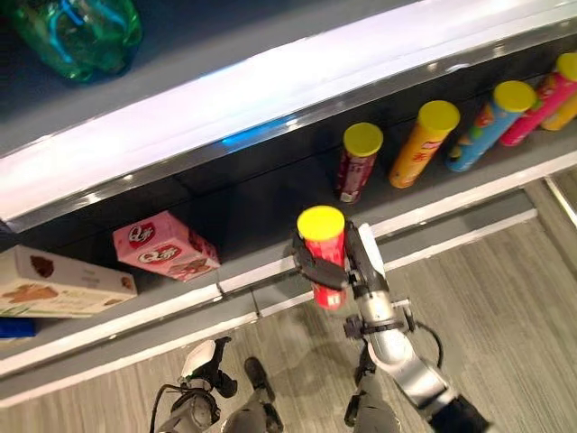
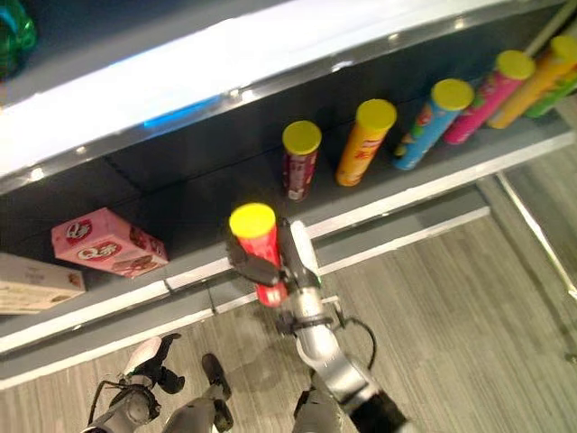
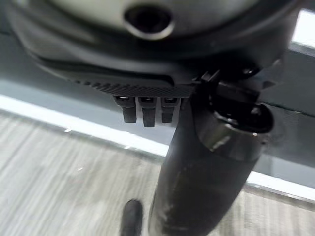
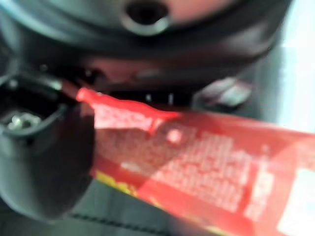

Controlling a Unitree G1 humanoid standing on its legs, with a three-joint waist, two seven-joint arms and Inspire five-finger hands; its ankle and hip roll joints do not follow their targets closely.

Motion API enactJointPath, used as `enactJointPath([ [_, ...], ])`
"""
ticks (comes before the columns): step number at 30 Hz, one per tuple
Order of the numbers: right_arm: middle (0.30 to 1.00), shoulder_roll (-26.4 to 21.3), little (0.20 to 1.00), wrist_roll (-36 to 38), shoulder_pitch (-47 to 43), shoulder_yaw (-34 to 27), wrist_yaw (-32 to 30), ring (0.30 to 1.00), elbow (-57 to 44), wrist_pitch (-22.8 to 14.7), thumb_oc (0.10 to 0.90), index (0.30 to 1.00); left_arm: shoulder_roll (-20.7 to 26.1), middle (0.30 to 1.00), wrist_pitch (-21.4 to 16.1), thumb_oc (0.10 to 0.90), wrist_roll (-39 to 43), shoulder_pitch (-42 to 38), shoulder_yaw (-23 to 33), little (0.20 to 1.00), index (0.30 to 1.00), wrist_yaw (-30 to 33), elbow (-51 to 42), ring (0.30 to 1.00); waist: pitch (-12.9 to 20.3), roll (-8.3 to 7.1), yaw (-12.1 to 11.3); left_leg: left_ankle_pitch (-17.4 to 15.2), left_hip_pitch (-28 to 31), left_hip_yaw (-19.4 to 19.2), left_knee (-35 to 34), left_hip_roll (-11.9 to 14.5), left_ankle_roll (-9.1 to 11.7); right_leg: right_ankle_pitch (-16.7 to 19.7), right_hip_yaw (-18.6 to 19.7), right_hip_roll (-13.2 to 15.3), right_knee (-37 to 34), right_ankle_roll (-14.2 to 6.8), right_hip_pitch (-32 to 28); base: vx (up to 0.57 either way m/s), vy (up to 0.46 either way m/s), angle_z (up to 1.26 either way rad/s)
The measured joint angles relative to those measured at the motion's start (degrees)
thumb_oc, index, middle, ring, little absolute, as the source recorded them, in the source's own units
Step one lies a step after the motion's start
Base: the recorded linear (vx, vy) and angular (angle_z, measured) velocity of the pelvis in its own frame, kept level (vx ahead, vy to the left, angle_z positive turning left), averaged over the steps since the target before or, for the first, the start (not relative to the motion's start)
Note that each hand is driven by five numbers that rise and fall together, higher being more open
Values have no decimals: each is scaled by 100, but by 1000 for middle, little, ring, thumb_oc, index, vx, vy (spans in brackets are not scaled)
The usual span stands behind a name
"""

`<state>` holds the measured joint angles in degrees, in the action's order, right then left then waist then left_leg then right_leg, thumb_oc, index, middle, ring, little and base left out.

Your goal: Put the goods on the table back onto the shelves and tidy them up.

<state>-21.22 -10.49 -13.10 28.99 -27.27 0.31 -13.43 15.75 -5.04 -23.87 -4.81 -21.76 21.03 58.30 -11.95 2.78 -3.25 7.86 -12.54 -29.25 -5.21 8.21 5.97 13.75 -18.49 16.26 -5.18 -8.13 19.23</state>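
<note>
the step in hand looks like carrying one item to the shelf: the right hand (image 1: 347, 262) has its dark fingers curled round the red cardboard crisp tube with a yellow plastic lid (image 1: 325, 254), holding it upright in the air in front of the lower grey shelf (image 1: 270, 212), clear of the board. the right wrist view shows the tube's glossy red printed wall lying across the palm.

on the shelf stands a row of like tubes, each a smooth cylinder with a yellow lid: a dark maroon tube (image 1: 358, 162), an orange tube (image 1: 422, 144), a blue tube (image 1: 488, 126) and a pink tube (image 1: 541, 108). the next move, as i judge it, calls for lifting the held tube over the shelf's pale front edge and setting it upright just beside the maroon one without tipping it.

further left lie a pink cardboard box (image 1: 165, 245) and a flat cream cardboard box (image 1: 59, 284). a green translucent plastic bottle (image 1: 77, 34) sits on the shelf above.

the left hand (image 1: 200, 363) hangs low over the grey wood-grain floor (image 1: 505, 298), fingers relaxed and holding nothing.
</note>
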Motion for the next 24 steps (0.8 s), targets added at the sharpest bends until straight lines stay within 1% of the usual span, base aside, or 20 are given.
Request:
enactJointPath([
  [5,300,28,300,-222,-281,41,-237,300,8,19,400,300,-23,900,21,800,149,101,55,900,900,10,202,900,0,22,-248,10,-170,151,3,-13,-12,-2,-169,6,0,0,43,31,-14,16],
  [9,300,88,300,-347,-521,18,-526,300,8,19,400,300,-24,900,13,800,249,107,16,900,900,12,180,900,-1,19,-271,18,-256,154,2,-14,-23,-2,-169,6,0,0,123,13,-1,3],
  [13,300,140,300,-897,-878,-160,-1132,300,-7,25,400,300,-26,900,-88,800,311,69,-74,900,900,120,110,900,-7,30,-262,45,-408,149,2,-7,-40,-1,-160,1,0,-1,287,7,-2,-4],
  [14,300,156,300,-1122,-980,-267,-1439,300,-9,43,400,300,-31,900,-123,800,321,60,-79,900,900,126,55,900,-12,38,-282,52,-451,148,2,0,-39,0,-157,7,0,-1,334,0,0,0],
  [17,300,160,300,-1423,-1194,-368,-1847,300,-8,98,400,300,-35,900,-186,800,350,14,-162,900,900,199,-2,900,-63,121,-321,54,-483,148,2,1,-39,0,-156,-2,-1,-1,366,0,0,0],
  [19,300,164,300,-1689,-1475,-368,-2168,300,-8,175,400,300,-37,900,-241,800,351,-7,-232,900,900,256,-110,900,-141,265,-403,54,-515,144,2,-1,-39,0,-158,1,-1,-1,409,0,0,0],
  [20,300,168,300,-1741,-1548,-366,-2216,300,-9,177,400,300,-37,900,-260,800,351,-9,-249,900,900,275,-131,900,-159,301,-421,54,-537,144,2,-2,-39,0,-158,0,-1,-1,434,0,0,0],
  [21,300,175,300,-1906,-1689,-354,-2323,300,-9,179,400,300,-39,900,-273,800,351,-7,-271,900,900,341,-198,900,-205,388,-457,54,-603,146,2,-3,-39,0,-158,0,0,-1,496,0,0,0],
  [22,300,185,300,-1974,-1749,-343,-2419,300,-27,179,400,300,-39,900,-325,800,351,-11,-278,900,900,352,-265,900,-236,445,-534,62,-690,140,2,-11,-50,3,-159,2,0,1,584,5,10,3],
  [23,300,186,300,-1998,-1747,-326,-2431,300,-27,184,400,300,-39,900,-348,800,350,-10,-287,900,900,352,-283,900,-265,488,-555,62,-710,150,2,-14,-50,3,-163,7,0,2,584,3,23,3],
  [24,300,193,300,-2009,-1748,-292,-2432,300,-27,185,400,300,-39,900,-355,800,350,-11,-293,900,900,353,-293,900,-276,492,-562,62,-718,148,3,-20,-50,3,-164,26,0,1,594,4,29,5],
])
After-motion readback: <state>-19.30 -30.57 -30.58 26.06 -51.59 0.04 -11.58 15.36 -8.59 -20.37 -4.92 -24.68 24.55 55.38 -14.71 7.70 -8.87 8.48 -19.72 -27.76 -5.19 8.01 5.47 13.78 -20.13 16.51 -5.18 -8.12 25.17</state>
